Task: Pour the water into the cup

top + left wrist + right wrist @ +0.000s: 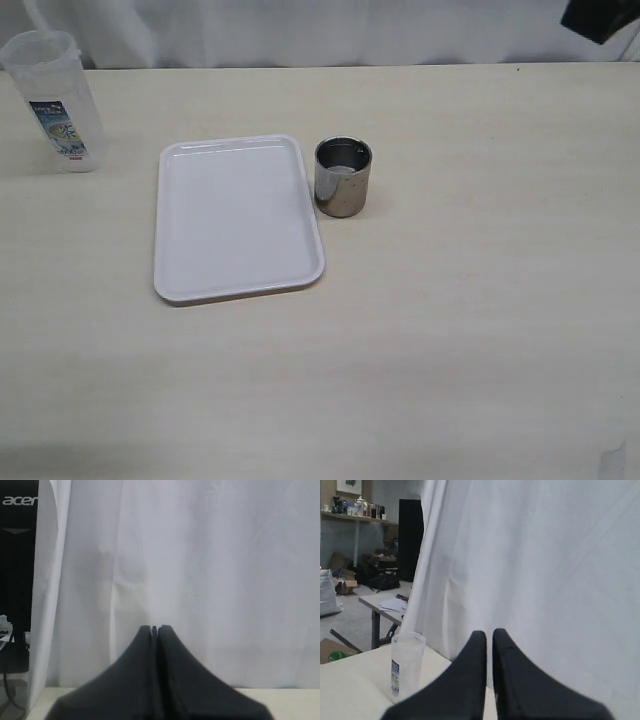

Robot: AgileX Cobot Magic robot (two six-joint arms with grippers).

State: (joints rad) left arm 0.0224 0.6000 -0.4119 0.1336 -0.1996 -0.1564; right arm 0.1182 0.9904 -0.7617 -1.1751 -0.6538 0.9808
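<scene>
Steel cup stands central on the desk, the upright clear plastic container at its ten o'clock, probably nearer the left claw, closed empty like the right claw.

One tabletop carries three things, one of each kind: one small brushed stainless-steel cup, one white rectangular tray, and one tall clear plastic container with a blue-and-white label. The right wrist view shows that same single container, so the count of containers is one. There are two dark hands: one left hand and one right hand. One white curtain backs the tabletop.
</scene>
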